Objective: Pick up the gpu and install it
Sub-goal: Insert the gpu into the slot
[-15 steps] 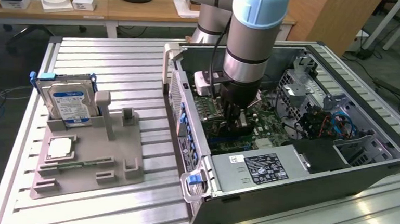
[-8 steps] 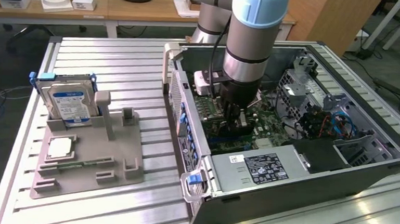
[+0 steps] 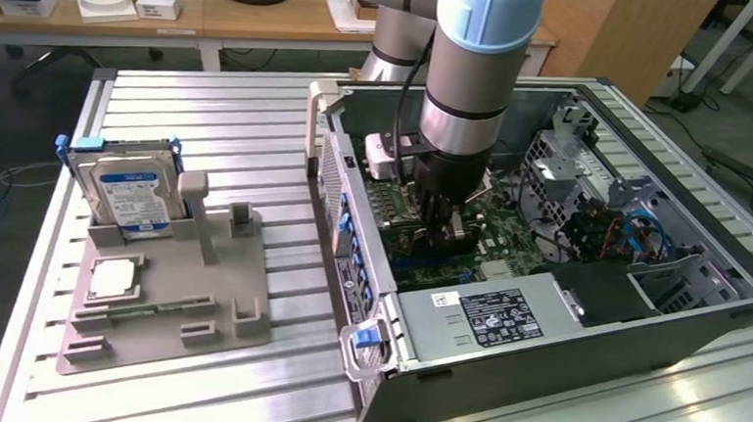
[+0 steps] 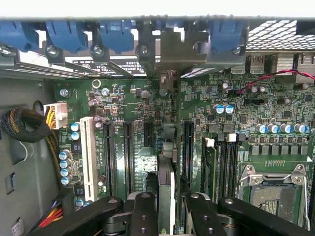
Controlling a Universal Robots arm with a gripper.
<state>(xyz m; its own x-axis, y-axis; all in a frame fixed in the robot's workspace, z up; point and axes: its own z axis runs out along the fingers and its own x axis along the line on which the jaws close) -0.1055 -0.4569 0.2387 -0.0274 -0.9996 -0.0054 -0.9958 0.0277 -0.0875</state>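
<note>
The gpu [image 4: 166, 184] stands edge-on between my two black fingers [image 4: 143, 212], held over the green motherboard [image 4: 142, 105] inside the open computer case [image 3: 684, 318]. Its silver metal end bracket [image 4: 172, 46] reaches the case's rear slot openings by the blue latches [image 4: 115, 34]. The card lies in line with the gap between two long black expansion slots [image 4: 128, 152]. My gripper [image 4: 167, 209] is shut on the gpu. In the exterior view my gripper [image 3: 438, 227] points straight down into the case, low over the board.
A white slot [image 4: 88, 152], memory slots [image 4: 221, 167] and the bare CPU socket [image 4: 273, 191] flank the card. A cable bundle [image 4: 22, 125] lies beside the board. Outside the case, a grey holder [image 3: 175, 297] carries a hard drive [image 3: 129, 191]. The power supply [image 3: 501, 317] fills the case's near end.
</note>
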